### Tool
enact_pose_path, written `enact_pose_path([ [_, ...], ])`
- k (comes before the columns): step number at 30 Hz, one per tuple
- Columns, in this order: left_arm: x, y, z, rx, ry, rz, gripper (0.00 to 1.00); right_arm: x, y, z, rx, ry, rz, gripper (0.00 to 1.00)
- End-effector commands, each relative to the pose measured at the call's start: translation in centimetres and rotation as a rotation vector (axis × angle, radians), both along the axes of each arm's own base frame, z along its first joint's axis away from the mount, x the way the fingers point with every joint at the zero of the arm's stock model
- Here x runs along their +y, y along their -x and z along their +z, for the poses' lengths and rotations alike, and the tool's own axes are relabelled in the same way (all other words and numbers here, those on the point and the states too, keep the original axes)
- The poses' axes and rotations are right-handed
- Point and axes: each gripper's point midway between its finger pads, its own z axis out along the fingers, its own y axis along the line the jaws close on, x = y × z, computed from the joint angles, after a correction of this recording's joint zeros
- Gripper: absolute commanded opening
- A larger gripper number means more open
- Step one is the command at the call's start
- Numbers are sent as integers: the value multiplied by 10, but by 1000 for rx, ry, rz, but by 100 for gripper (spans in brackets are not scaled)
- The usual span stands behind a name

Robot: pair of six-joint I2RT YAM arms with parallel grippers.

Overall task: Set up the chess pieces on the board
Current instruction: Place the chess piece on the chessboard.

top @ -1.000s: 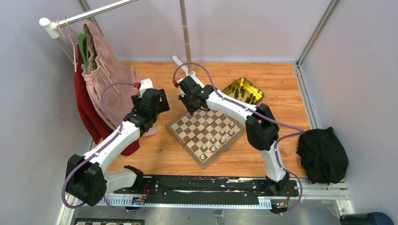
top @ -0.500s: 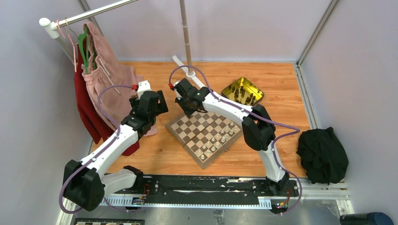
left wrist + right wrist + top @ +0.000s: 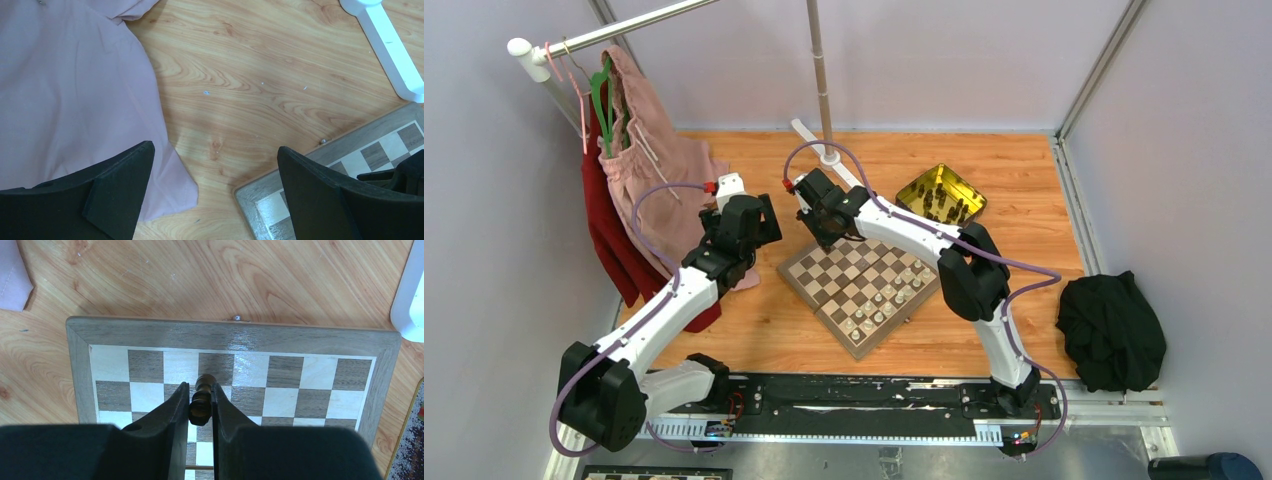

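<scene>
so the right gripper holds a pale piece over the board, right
Not quite. The piece between the jaws of the right gripper is dark brown, not pale, as the right wrist view shows. It is indeed held over the board.

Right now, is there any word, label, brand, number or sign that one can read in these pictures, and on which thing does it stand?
None can be read. The chessboard border shows bare wood, no letters or numbers. The gold tin and the dark chess piece in the right gripper bear no legible mark.
</scene>
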Motion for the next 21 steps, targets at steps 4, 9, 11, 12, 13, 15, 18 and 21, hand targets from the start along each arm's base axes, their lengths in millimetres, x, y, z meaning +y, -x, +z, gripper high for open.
enact_pose_path([
  [4,5,2,-3,3,2,29,100,6,8,-2,11,17,40,0],
  [9,4,1,-2,4,1,29,100,6,6,0,2,18,44,0],
  [11,4,0,-1,3,0,29,100,6,6,1,1,17,44,0],
  [12,4,0,-1,3,1,29,100,6,6,0,2,18,44,0],
  [13,4,-1,0,3,0,28,100,6,6,0,3,18,43,0],
  [15,4,-1,0,3,-2,26,100,5,5,-1,3,19,42,0],
  [18,4,-1,1,6,-6,25,100,5,5,-2,4,20,41,0],
  [21,4,-1,1,7,-9,23,100,6,5,-2,6,18,44,0],
])
